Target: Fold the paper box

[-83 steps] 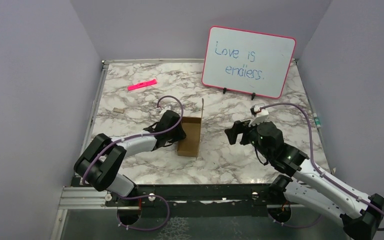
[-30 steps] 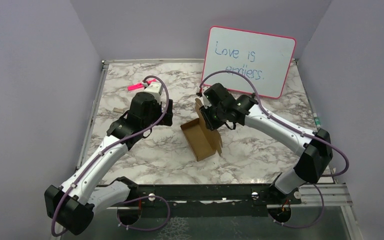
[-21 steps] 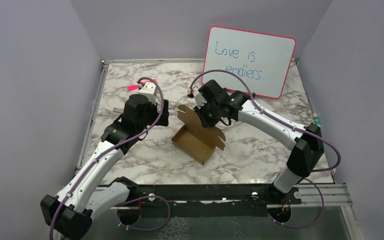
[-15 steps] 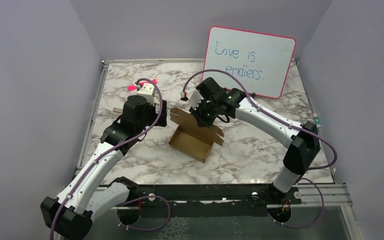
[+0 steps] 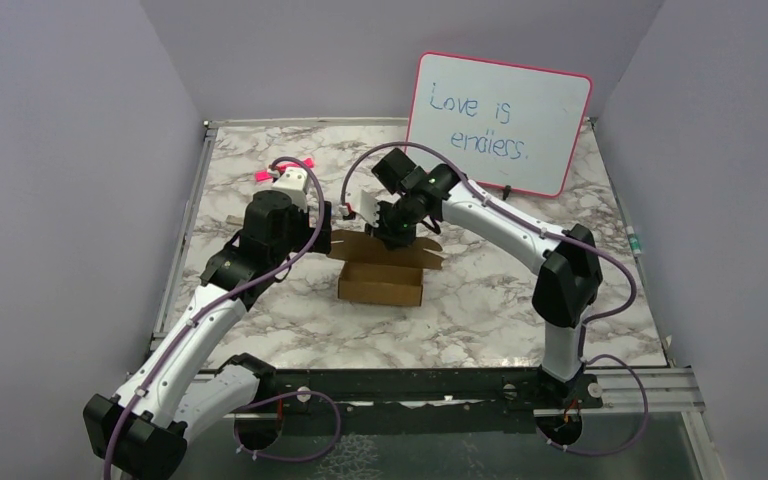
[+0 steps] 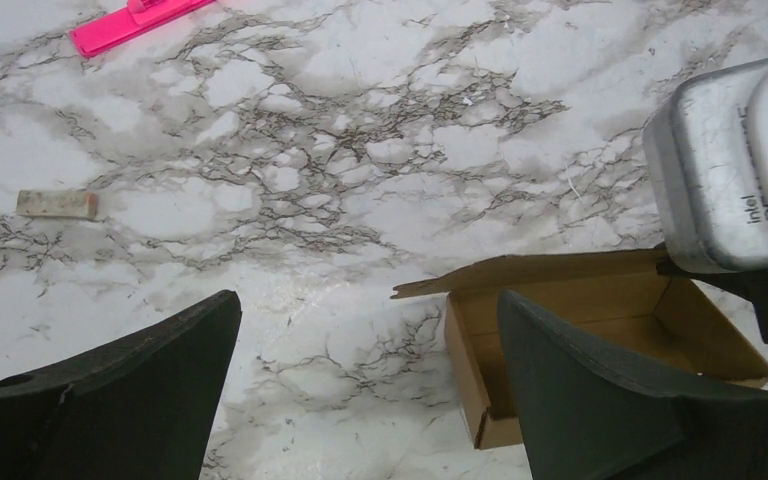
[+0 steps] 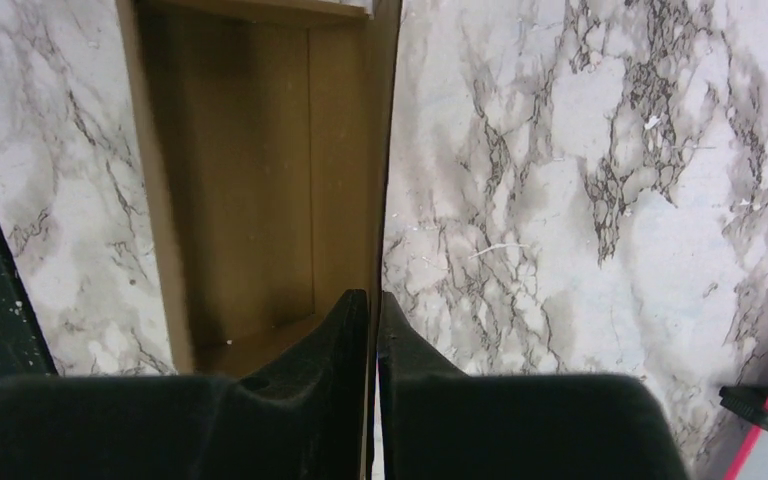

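Fingers point(image 7: 350, 340) of the right gripper point(image 7: 374, 300) pinched shut on the far edge of the paper box point(image 5: 380, 284), apparently steadying it centrally on the table point(image 5: 520, 300). Just left, the left gripper point(image 6: 368, 300) gaped wide and empty, probably waiting to fold the loose flap point(image 6: 530, 272).

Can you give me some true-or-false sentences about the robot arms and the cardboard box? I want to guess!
1. The right gripper pinches a cardboard edge of the paper box. True.
2. The left gripper squeezes the box too. False: its fingers stand wide apart and hold nothing.
3. The box is closed on top. False: it is open, and its bare inside shows.
4. A whiteboard with writing stands at the back of the table. True.
5. The pink marker lies inside the box. False: it lies on the table, away from the box.
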Action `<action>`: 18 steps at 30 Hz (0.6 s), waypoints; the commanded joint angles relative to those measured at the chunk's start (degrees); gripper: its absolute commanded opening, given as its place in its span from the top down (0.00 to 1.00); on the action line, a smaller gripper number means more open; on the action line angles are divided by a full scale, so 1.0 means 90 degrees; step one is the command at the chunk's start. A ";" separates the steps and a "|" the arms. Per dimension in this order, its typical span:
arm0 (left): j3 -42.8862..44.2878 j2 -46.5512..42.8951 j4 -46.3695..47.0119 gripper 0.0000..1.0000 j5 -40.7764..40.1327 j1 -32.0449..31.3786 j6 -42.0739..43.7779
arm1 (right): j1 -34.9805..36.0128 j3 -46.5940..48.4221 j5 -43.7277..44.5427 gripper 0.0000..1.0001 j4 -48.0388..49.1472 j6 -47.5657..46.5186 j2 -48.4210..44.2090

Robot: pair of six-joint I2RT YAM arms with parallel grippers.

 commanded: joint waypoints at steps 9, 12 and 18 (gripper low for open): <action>-0.0097 -0.0021 0.0211 0.01 0.0422 0.0121 0.0224 | -0.0038 0.0433 0.0081 0.53 -0.0406 0.0147 -0.0119; -0.0121 -0.0073 0.0239 0.01 0.0523 0.0125 0.0275 | -0.0040 -0.0032 0.0515 0.46 -0.0213 0.0527 -0.0542; -0.0238 -0.0292 0.0288 0.01 0.0560 0.0117 0.0405 | -0.0058 -0.1144 0.1167 0.36 0.0319 0.1232 -0.1777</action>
